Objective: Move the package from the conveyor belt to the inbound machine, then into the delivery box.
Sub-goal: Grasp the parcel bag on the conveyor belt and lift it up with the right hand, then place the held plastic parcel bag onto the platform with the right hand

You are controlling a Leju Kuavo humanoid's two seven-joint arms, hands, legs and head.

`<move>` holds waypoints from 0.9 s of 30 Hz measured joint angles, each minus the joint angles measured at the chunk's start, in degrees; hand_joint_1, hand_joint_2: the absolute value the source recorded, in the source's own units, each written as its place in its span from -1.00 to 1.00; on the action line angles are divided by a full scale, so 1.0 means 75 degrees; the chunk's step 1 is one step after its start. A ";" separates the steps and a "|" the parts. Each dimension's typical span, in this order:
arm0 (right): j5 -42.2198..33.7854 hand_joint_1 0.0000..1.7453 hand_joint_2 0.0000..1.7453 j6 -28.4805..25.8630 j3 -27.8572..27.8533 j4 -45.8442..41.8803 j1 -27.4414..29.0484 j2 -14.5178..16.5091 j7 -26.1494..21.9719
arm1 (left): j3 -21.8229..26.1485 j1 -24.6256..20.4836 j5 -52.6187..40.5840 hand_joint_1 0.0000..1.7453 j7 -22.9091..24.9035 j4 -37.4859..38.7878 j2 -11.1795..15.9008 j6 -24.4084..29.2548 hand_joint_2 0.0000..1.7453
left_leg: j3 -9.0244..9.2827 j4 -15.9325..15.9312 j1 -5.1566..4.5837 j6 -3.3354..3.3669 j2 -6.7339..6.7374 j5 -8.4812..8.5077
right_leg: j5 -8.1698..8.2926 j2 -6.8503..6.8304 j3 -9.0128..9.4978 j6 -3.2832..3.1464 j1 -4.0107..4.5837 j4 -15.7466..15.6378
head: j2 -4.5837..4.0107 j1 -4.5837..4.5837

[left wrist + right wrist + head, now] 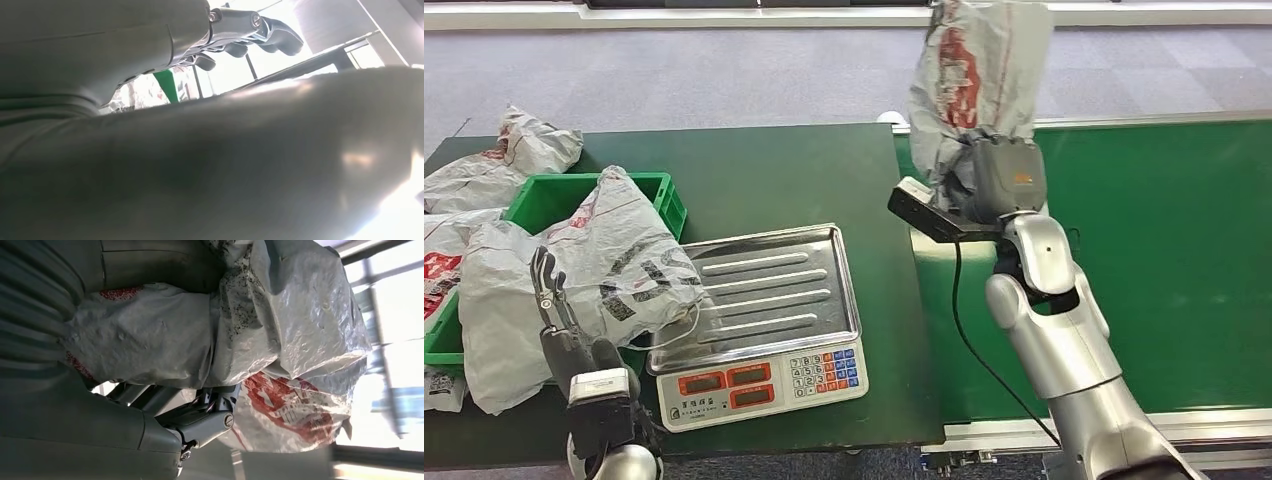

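Note:
My right hand [996, 182] grips a crumpled white package with red print [979, 70] and holds it up above the near end of the green conveyor belt [1174, 260]. In the right wrist view the package [280, 330] bulges over my right hand's fingers [200, 415], which wrap around it. The weighing scale with a steel tray [784, 290] stands on the dark green table. A second white package [594, 265] lies across the green box [544, 195] and overlaps the tray's left edge. My left hand [554, 305] stands in front of that package, fingers [260, 30] apart and holding nothing.
More white packages [519, 150] are piled at the table's far left beside the box. The scale's keypad and displays [774, 380] face the table's front edge. A black cable [969, 330] hangs from my right wrist over the belt's edge.

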 joint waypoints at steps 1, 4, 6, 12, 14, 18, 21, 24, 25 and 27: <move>-0.0294 1.00 1.00 0.0046 0.0293 0.0309 -0.0224 0.0150 -0.0171 | 0.0003 -0.0004 0.0125 -1.00 -0.0061 -0.0001 -0.0009 0.0011 -1.00 | 0.0010 0.0000 0.0002 -0.0009 -0.0007 0.0007 | 0.0003 -0.0001 -0.0007 -0.0005 0.0002 0.0004 | 0.0000 -0.0001; -0.1036 1.00 1.00 0.0046 0.1107 0.1233 -0.0649 0.0702 -0.0591 | 0.0015 -0.0018 0.0455 -1.00 -0.0237 -0.0004 -0.0052 0.0059 -1.00 | 0.0005 -0.0002 0.0009 -0.0024 -0.0028 0.0018 | 0.0002 -0.0011 -0.0020 -0.0013 0.0009 0.0013 | 0.0000 -0.0003; -0.1422 1.00 1.00 0.0025 0.1563 0.1704 -0.0772 0.1048 -0.0808 | 0.0036 -0.0030 0.0713 -1.00 -0.0363 -0.0007 -0.0086 0.0121 -1.00 | 0.0000 -0.0005 0.0016 -0.0028 -0.0040 0.0020 | -0.0002 -0.0018 -0.0022 -0.0018 0.0015 0.0016 | 0.0000 -0.0002; -0.2683 1.00 1.00 0.0388 0.2622 0.2450 -0.0724 0.1941 -0.1430 | 0.0244 -0.0095 0.1209 -1.00 -0.0625 -0.0063 -0.0181 0.0373 -1.00 | -0.0011 -0.0008 0.0021 -0.0033 -0.0043 0.0022 | -0.0005 -0.0020 -0.0034 -0.0023 0.0019 0.0020 | 0.0000 -0.0001; -0.3191 1.00 1.00 0.0487 0.3016 0.2470 -0.0624 0.2135 -0.1411 | 0.0294 -0.0084 0.1190 -1.00 -0.0650 -0.0152 -0.0221 0.0447 -1.00 | -0.0013 -0.0008 0.0020 -0.0033 -0.0043 0.0022 | -0.0006 -0.0020 -0.0035 -0.0025 0.0018 0.0020 | 0.0000 -0.0001; -0.4018 1.00 1.00 0.0604 0.3728 0.2407 -0.0435 0.2366 -0.1324 | 0.0407 -0.0013 0.1126 -1.00 -0.0645 -0.0356 -0.0304 0.0478 -1.00 | -0.0016 -0.0007 0.0019 -0.0033 -0.0044 0.0021 | -0.0007 -0.0021 -0.0036 -0.0026 0.0017 0.0019 | 0.0000 -0.0002; -0.4250 1.00 1.00 0.0725 0.4100 0.2351 -0.0357 0.2444 -0.1092 | 0.0463 0.0020 0.1082 -1.00 -0.0620 -0.0445 -0.0337 0.0478 -1.00 | -0.0017 -0.0006 0.0019 -0.0033 -0.0045 0.0021 | -0.0007 -0.0022 -0.0037 -0.0026 0.0017 0.0017 | 0.0000 -0.0002; -0.4188 -0.50 1.00 0.0854 0.4323 0.2364 -0.0320 0.2469 -0.0575 | 0.0493 0.0026 0.1008 -1.00 -0.0530 -0.0502 -0.0347 0.0478 -1.00 | -0.0018 -0.0006 0.0018 -0.0033 -0.0046 0.0021 | -0.0006 -0.0024 -0.0036 -0.0027 0.0016 0.0016 | 0.0000 -0.0002; -0.4114 -1.00 1.00 0.0893 0.4381 0.2390 -0.0316 0.2469 -0.0342 | 0.0498 0.0028 0.0972 -1.00 -0.0478 -0.0520 -0.0348 0.0478 -1.00 | -0.0017 -0.0005 0.0018 -0.0033 -0.0046 0.0021 | -0.0005 -0.0024 -0.0036 -0.0028 0.0016 0.0016 | 0.0000 -0.0002; -0.3934 -1.00 1.00 0.0921 0.4488 0.2470 -0.0314 0.2470 0.0077 | 0.0507 0.0032 0.0867 -1.00 -0.0362 -0.0560 -0.0351 0.0478 -1.00 | -0.0017 -0.0005 0.0018 -0.0033 -0.0045 0.0021 | -0.0003 -0.0026 -0.0036 -0.0031 0.0017 0.0016 | 0.0000 -0.0002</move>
